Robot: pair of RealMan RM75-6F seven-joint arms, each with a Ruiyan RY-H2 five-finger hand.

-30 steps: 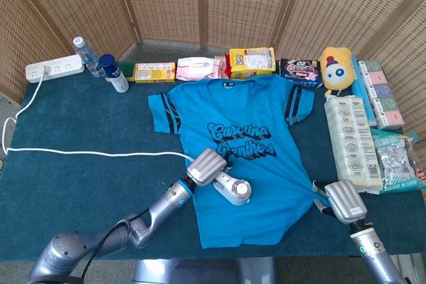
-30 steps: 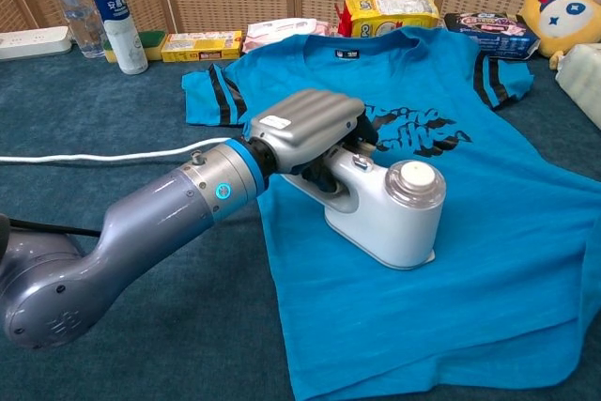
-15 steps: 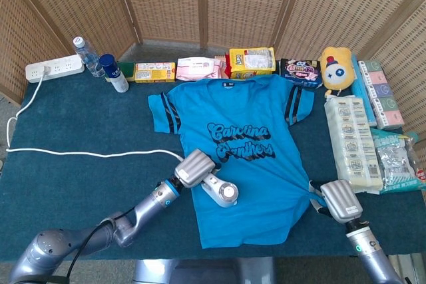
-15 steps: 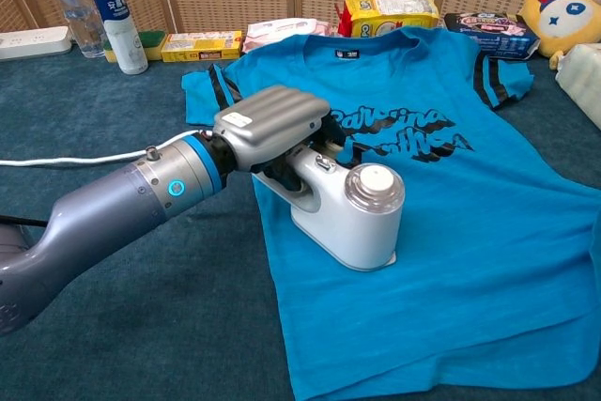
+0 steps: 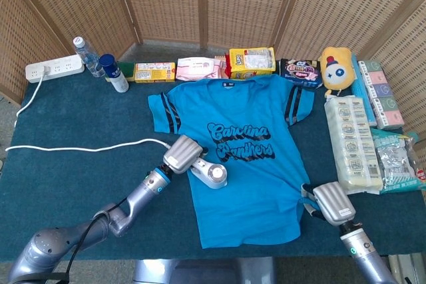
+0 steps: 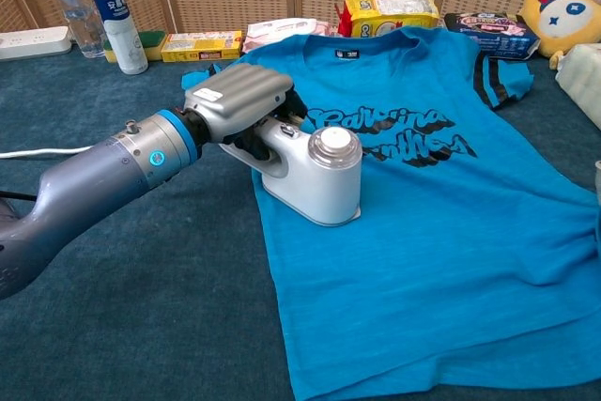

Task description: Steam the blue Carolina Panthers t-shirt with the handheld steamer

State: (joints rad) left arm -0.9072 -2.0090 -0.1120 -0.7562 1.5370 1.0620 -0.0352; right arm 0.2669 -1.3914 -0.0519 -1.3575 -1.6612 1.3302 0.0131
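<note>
The blue t-shirt [image 5: 243, 157] lies flat, print up, at frame centre on the table [image 5: 80, 177], spread so the steamer can pass over it. The left hand [image 6: 239, 105] grips the white steamer [image 6: 315, 176] by its handle, base on the shirt's left edge. The right hand [image 5: 331, 204], lower right, pins the hem, seemingly for tension; whether its fingers grip cloth is hidden.

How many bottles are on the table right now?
2, both at the far left corner beside the power strip: a clear water bottle and, just right of it, a white bottle with a blue cap. Others could be hidden behind the packages along the back.
</note>
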